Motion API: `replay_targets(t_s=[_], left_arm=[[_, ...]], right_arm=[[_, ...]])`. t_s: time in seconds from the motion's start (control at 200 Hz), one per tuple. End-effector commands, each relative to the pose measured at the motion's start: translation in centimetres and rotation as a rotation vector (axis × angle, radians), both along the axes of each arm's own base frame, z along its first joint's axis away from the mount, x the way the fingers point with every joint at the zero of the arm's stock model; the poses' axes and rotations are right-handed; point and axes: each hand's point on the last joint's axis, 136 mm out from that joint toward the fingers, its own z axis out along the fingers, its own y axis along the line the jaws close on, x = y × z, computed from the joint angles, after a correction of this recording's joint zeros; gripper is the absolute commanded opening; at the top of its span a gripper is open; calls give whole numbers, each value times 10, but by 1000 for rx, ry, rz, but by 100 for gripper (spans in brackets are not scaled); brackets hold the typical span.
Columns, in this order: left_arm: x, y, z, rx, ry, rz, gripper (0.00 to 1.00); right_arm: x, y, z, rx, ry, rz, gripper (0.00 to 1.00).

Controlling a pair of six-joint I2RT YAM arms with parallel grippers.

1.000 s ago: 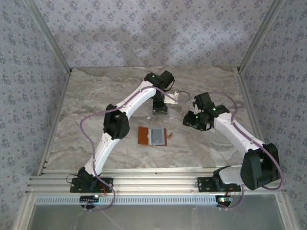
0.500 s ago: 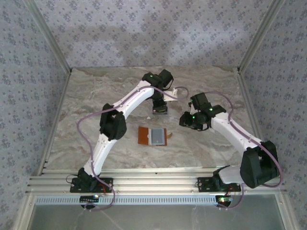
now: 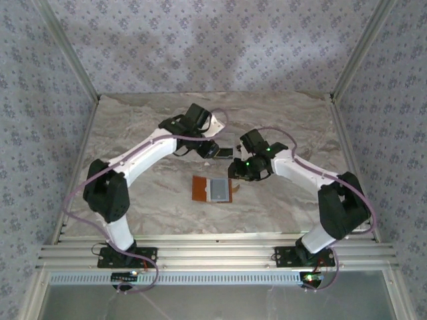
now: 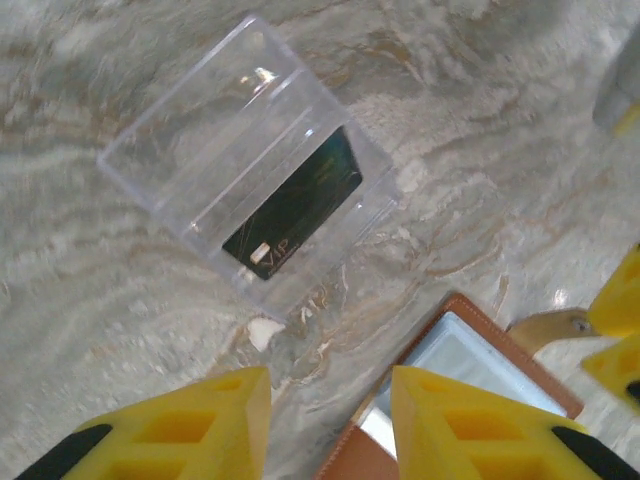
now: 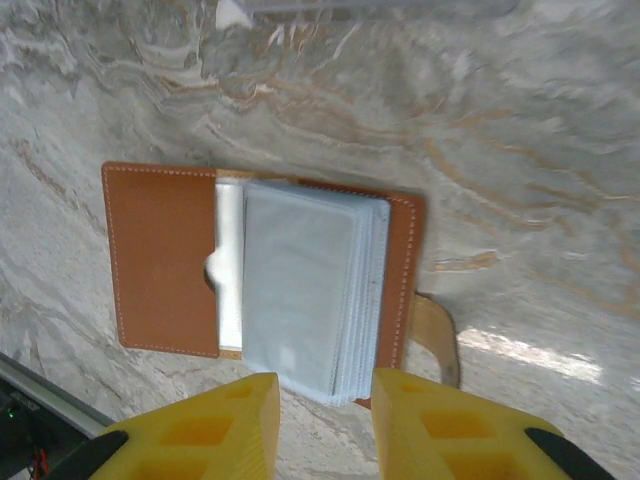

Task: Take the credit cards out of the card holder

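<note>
This is a robot test cell in a lab rather than anyone's home. Two white arms, the left arm [image 3: 143, 150] and the right arm [image 3: 303, 173], are bolted to aluminium rails [image 3: 213, 255] along the near edge of a marble-patterned table [image 3: 133, 127]. Bare aluminium posts [image 3: 67, 50] rise from the far corners. The walls [image 3: 213, 47] between them are flat panels in a blue-grey floral print (a backdrop, by the look of it). Purple cables [image 3: 73, 200] loop loose along the arms.

Dark credit card [image 4: 295, 205] flat inside clear tray [image 4: 190, 140]. Card holder [image 4: 470, 365] open, near side of tray, apart. Left gripper [image 4: 330, 415] fingers parted, empty, above marble table [image 4: 90, 310].
</note>
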Motion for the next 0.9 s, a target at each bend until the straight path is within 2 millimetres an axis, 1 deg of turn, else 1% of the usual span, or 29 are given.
replay_targets(t_s=[0.0,0.055,0.09,0.145,0.24,0.32,0.395,0.47,0.56,0.685,0.809,0.899], left_arm=[[7,3,20,-233,61,237,39],[7,14,14,-282,118,341,39],[5,17,12,-315,152,380,39],[-1,17,11,-359,187,405,39],[-11,10,13,-447,212,406,40],[-13,14,13,-492,204,465,46],[-13,20,6,-498,237,555,48],[-15,20,-2,-506,291,609,46],[-22,11,-13,-518,373,623,40],[-35,-10,-27,-486,442,581,37],[-51,-29,-42,-415,495,539,32],[-60,-38,-54,-356,529,536,28]], right_arm=[[-2,9,-6,11,37,14,31],[-4,8,-14,1,56,12,32],[-7,7,-19,-6,70,14,32],[-9,4,-24,-20,80,12,32],[-14,-3,-34,-60,95,6,31],[-16,-10,-41,-89,105,0,31],[-18,-13,-47,-105,115,0,31],[-18,-16,-51,-122,118,-4,31],[-17,-19,-57,-137,124,-9,31],[-17,-22,-62,-151,126,-14,30],[-17,-28,-68,-160,126,-35,28],[-17,-30,-71,-149,128,-54,27]])
